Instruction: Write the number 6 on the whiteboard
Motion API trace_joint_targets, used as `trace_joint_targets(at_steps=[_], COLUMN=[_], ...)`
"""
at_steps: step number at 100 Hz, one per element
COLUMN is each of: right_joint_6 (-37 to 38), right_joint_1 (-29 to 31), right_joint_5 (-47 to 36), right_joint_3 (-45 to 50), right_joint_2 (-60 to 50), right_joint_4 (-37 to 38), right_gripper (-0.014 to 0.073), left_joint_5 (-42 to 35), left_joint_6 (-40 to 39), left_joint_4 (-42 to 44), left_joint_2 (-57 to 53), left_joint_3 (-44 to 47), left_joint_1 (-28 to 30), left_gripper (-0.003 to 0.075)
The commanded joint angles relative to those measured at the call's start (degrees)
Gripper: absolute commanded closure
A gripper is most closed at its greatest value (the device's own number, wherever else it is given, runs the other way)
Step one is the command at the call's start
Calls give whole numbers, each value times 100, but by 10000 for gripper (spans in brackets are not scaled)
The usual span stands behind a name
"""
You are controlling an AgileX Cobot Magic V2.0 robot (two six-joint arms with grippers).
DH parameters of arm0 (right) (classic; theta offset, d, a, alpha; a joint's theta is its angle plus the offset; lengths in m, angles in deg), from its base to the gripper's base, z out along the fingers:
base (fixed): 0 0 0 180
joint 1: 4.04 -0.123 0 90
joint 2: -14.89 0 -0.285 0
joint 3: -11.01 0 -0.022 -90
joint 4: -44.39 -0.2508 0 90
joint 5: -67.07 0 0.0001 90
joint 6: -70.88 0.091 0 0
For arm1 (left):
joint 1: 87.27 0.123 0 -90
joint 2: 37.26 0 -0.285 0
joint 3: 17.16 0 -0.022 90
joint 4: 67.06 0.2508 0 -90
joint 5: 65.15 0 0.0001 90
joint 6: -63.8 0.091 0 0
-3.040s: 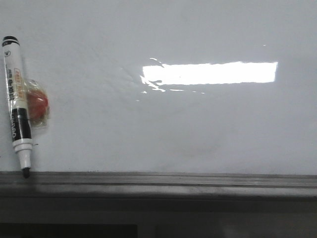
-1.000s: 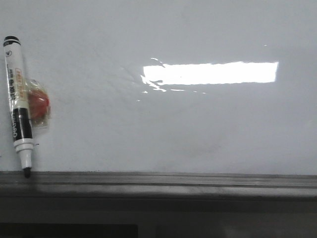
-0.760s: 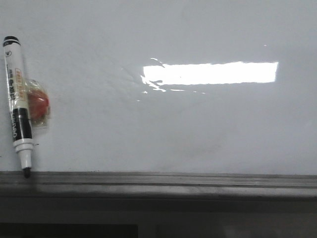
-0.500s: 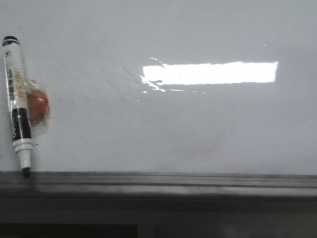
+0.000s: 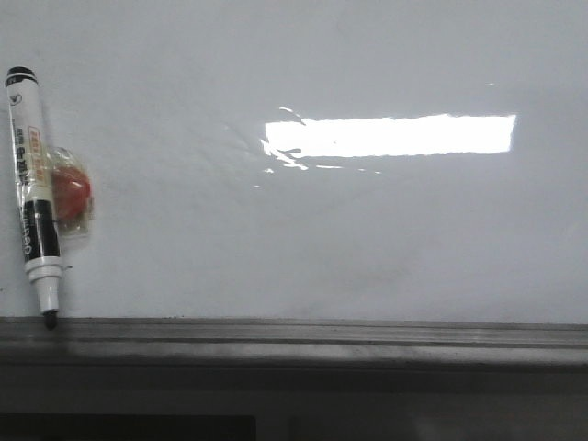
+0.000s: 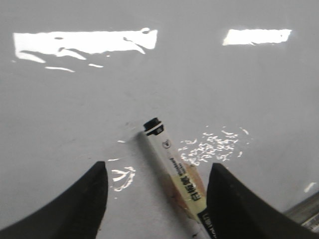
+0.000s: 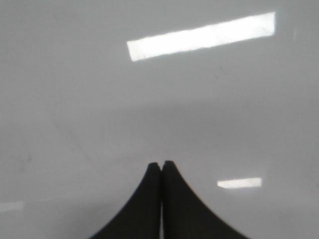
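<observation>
Your left pincer (image 6: 154,199) stands wide, still short of a marker (image 6: 175,172) whose tip end is cut off from that wrist view. Your right pincer (image 7: 161,169) is pressed closed, holding nothing. Glossy and glare-streaked, the whiteboard (image 5: 367,230) looks blank; the marker sits near its left edge, with a blurry red thing (image 5: 72,191), perhaps a magnet, behind.

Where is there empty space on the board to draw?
The glossy white whiteboard is bare from the bright glare strip down to the grey metal ledge, and rightward. It is crowded only at the left edge, where the black-and-white marker pen sits over a red round magnet.
</observation>
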Motion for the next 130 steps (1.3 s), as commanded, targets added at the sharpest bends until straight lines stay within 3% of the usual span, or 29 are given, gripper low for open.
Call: trace_joint_targets(at_steps=[1,34,85,109,130], right_joint_6=[-11,-11,-11,-11,-11], right_joint_1=[14,14,14,14,-8], right_joint_5=[-408,-408,-408,-408,-893], right_joint_3=[-198,-198,-198,-198,-198], right_joint_2=[104,104,104,104,104], right_joint_4=[-5,-5,-5,-5,-5], right_gripper=[657,657,657,657,657], left_joint_5=[-461,-461,-1206,-1414,-1551], left_joint_6=[4,4,-29,-29,-29], left_joint_4=[-164,-606,-1801,-1939,-2138], left_joint_2=[191,886,2101,2510,2906], left_joint_3=[-283,-283,-271,-271,-271], left_joint_1=[-287,-1392,-1305,-1305,-1305], left_gripper=[309,309,305,295,299])
